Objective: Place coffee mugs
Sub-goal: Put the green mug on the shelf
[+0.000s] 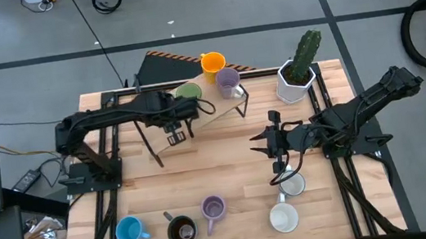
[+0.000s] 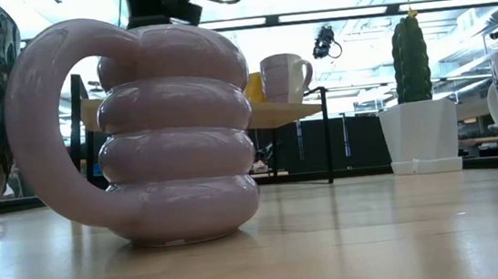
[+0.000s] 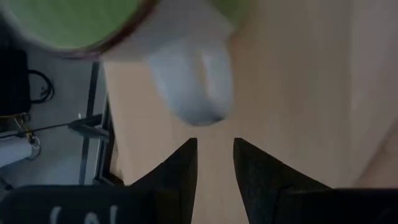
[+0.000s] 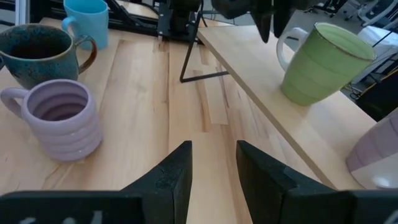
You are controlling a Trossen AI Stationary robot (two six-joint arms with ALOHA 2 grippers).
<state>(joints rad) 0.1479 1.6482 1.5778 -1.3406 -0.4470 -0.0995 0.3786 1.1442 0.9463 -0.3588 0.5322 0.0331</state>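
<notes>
While the green mug [image 1: 188, 91] stands on the raised shelf [image 1: 220, 107], the left gripper [image 3: 215, 155] sits just beside its handle, fingers parted and empty (nearer arm); the right gripper [image 4: 213, 163] waits, parted, above the table.

Looked like pale, matt planked wood: the table [image 1: 227, 167] and the raised shelf [image 4: 261, 81]. Shone glossy and smooth, glazed ceramic: the ribbed lilac mug [image 2: 157, 135]. Showed a speckled dark glaze: the brown mug [image 4: 40, 53]. Appeared matt black: the right gripper's fingers [image 4: 174, 180].
</notes>
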